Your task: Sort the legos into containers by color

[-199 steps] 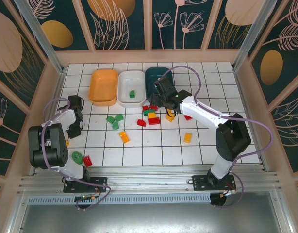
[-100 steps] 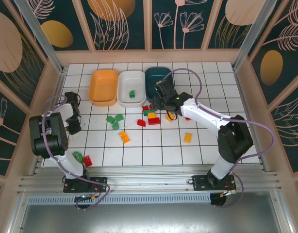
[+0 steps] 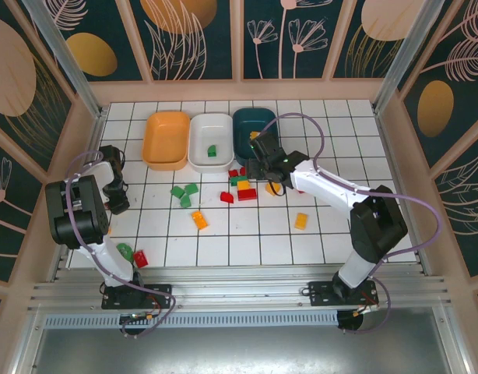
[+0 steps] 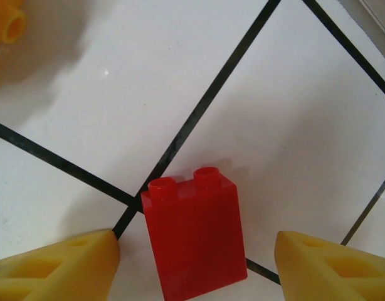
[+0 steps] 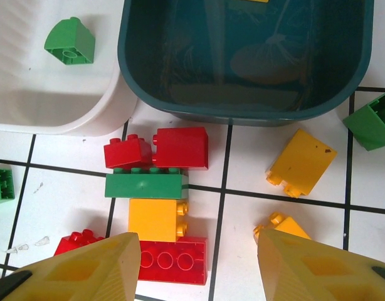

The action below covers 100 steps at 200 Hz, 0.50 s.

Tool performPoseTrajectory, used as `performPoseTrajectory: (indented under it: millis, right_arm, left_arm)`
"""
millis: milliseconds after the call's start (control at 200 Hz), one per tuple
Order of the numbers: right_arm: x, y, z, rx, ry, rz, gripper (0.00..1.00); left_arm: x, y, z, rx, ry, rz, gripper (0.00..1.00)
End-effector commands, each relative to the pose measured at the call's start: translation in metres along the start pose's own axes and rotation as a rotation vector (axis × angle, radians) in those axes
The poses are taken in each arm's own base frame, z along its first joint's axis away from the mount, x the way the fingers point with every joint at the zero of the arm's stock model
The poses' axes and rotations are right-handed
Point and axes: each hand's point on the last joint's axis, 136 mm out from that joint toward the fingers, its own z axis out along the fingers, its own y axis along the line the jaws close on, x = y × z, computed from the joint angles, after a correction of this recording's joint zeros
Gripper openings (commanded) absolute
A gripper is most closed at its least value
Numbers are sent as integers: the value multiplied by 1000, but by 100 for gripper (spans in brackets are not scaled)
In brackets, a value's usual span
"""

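The left gripper (image 4: 194,268) is set low over the tiled table (image 4: 286,94), with its fingers (image 4: 54,266) apart. A red brick (image 4: 192,238) is seen about midway between them. A strip of bare tile shows on each side of it, so nothing is clamped. Its two studs show at the end farther from the fingertips. Well ahead of the fingers and off to one side, an orange brick (image 4: 3,28) is cut by the corner of the wrist view.

The right gripper (image 5: 199,263) is likewise spread, and nothing is gripped. In the gap below it, close to one finger, a long red brick (image 5: 172,260) is seen lying on the table. Lined up just ahead of that are an orange block (image 5: 155,219), a green bar (image 5: 145,186) and a red pair (image 5: 161,149). Beyond these, the teal tray (image 5: 242,113) is found straight ahead of the fingers. The white tray (image 5: 48,106) is placed just beside it, with a green brick (image 5: 70,41) lying inside. A loose orange piece (image 5: 302,162) lies ahead of the other finger, near the teal tray's wall. From above, the orange tray (image 3: 167,139) is seen on the white tray's far side, farthest from the right fingers.
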Motion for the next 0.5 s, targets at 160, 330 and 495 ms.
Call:
performPoseTrajectory:
  millis: [160,330,495]
  right_arm:
    - [6,-2,-2,-12,-5,-18,53]
    - [7,-3,-3,-16,-12,-17,53]
    - [5,-5,-6,-15,-25,-16,52]
  left_arm:
    - [-2,12,23,-64,13,-27,53]
    - [-2,13,25,-52,20,-8,43]
    - [-1,15,28,-55,22,32,37]
